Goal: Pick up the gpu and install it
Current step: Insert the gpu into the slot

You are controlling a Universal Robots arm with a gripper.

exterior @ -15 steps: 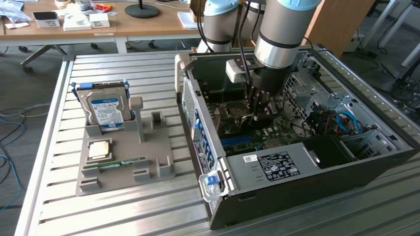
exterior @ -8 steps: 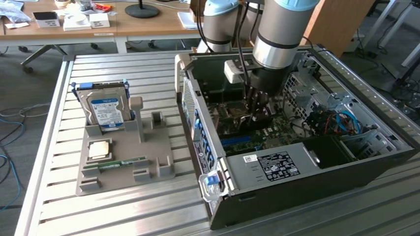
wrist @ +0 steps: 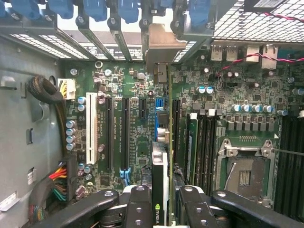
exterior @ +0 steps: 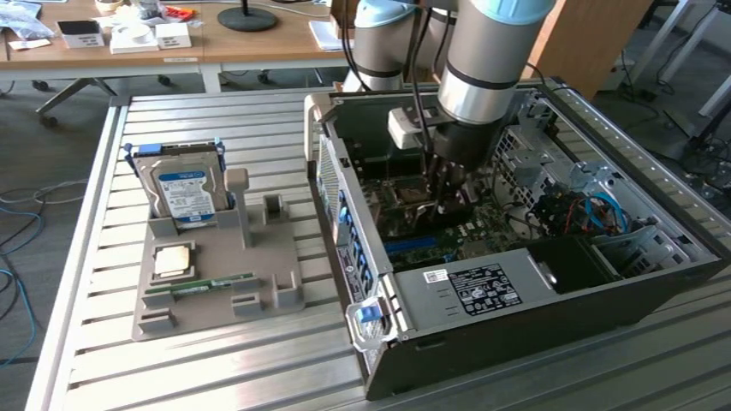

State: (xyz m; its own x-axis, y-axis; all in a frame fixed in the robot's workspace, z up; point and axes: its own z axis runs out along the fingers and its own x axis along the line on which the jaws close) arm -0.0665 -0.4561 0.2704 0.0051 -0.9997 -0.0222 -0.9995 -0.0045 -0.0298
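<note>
The gpu point(wrist: 164, 142) appears edge-on as a thin card with a green logo near my fingers and a metal bracket point(wrist: 161, 45) at its far end. My gripper point(wrist: 165, 205) is shut on it, one black finger point(wrist: 137, 206) on each face. The card stands upright over the motherboard point(wrist: 133, 142), lined up along the expansion slots next to a blue slot point(wrist: 159, 102). Whether it sits in a slot I cannot tell. In the exterior view my gripper point(exterior: 448, 201) reaches down into the open computer case point(exterior: 502, 300).
Long black slots point(wrist: 125, 133) and a white slot point(wrist: 90, 128) lie beside the card, with the CPU socket point(wrist: 244, 175) on the other side. Cable bundles point(wrist: 52, 185) run along the case wall. On the table, a grey holder point(exterior: 217, 291) carries a hard drive point(exterior: 188, 193) and a memory stick point(exterior: 211, 284).
</note>
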